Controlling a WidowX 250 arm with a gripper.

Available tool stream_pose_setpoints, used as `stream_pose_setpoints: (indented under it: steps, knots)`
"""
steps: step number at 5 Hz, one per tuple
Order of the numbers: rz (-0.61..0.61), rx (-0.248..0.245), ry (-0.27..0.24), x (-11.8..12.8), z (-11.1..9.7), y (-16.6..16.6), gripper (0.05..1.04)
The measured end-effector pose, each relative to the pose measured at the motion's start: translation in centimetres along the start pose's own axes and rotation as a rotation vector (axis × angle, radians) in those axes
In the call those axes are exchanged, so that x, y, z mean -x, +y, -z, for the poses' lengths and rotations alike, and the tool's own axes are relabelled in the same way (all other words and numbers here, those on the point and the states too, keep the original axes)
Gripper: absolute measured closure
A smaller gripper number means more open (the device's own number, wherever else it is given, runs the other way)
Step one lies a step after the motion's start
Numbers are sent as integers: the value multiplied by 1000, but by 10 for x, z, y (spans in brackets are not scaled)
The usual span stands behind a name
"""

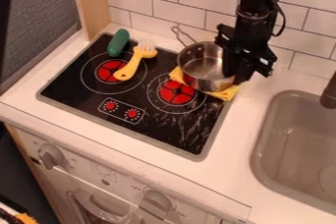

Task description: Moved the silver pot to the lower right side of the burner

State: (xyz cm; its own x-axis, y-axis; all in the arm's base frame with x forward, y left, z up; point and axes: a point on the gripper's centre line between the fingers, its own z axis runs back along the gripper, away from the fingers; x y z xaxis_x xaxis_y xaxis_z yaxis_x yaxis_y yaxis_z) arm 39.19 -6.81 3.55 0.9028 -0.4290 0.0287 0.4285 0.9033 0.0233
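Note:
The black gripper (240,73) hangs at the right rim of the silver pot, overlapping that side of it in view. The silver pot (200,65) stands upright at the back right of the stove, its handle pointing to the upper left toward the tiled wall. Part of a yellow cloth (225,93) shows from under the pot. Just in front and to the left of the pot lies the right red burner (176,93), its upper edge partly covered by the cloth and pot.
On the stove's left half are a yellow and white fork-like utensil (132,64) and a green vegetable-like toy (118,42), beside the left burner (110,71). Stove dials (132,114) are at the front. A grey sink (265,137) is at the right, a tiled wall (154,7) behind.

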Motion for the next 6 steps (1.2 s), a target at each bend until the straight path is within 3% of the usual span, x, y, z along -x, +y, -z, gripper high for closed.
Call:
stream_pose_setpoints:
  steps: [1, 2, 3, 4, 5, 6]
  knots:
    - [-14, -8, 13, 2, 0, 1, 980]
    - [-42, -26, 28, 4, 0, 3, 1001]
    - [-91, -71, 6, 11, -12, 8, 1009]
    - [-210, -135, -68, 29, -56, 12, 1022]
    - [-340, -147, -93, 61, -78, 8, 1024]
    - [-437, -116, -48, 98, -69, 1, 1024]
